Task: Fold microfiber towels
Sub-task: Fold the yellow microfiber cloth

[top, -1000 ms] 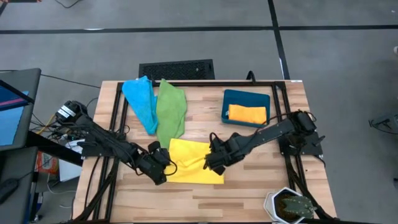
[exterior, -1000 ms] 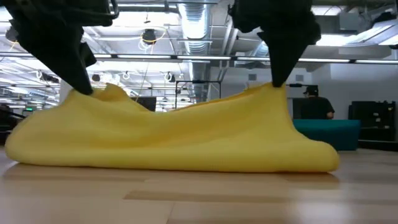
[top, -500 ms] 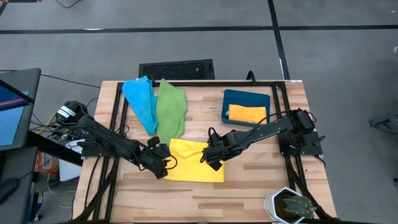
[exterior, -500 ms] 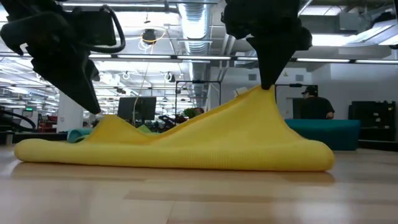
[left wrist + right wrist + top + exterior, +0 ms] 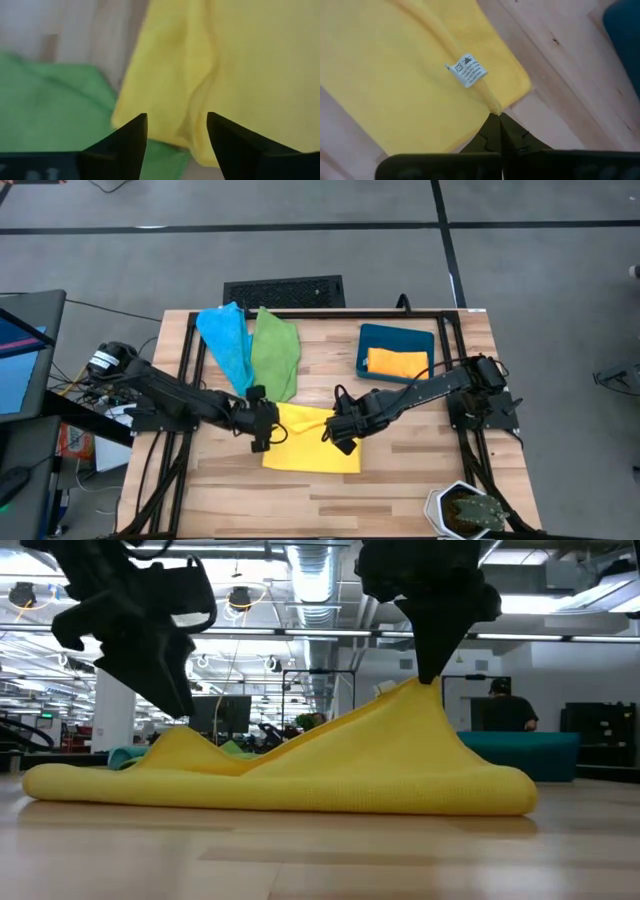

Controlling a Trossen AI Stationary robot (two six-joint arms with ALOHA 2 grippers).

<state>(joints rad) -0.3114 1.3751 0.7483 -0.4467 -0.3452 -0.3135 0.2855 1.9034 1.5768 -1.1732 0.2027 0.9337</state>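
Observation:
A yellow microfiber towel lies folded at the table's middle. My left gripper hovers open just over its left far corner, touching nothing. My right gripper is shut on the yellow towel's right part, which rises in a peak. A light blue towel and a green towel lie flat at the far left. An orange towel lies in the teal bin. My right gripper pinches a thin ridge of the yellow towel right by its white tag, only at the fingertips. The fingers come from above, pointing down. That spot is pulled up into a peak, while the remaining cloth lies on the table.
Black frame rails run along the table's left and right sides. A potted plant stands at the near right corner. The teal bin sits at the far right. Bare wood shows along the near edge.
My left gripper has opened and let go of the yellow towel, then moved toward the far edge and slightly right. The towel's left part has dropped onto the table. My right gripper has shifted a little toward the far edge, still holding its part raised.

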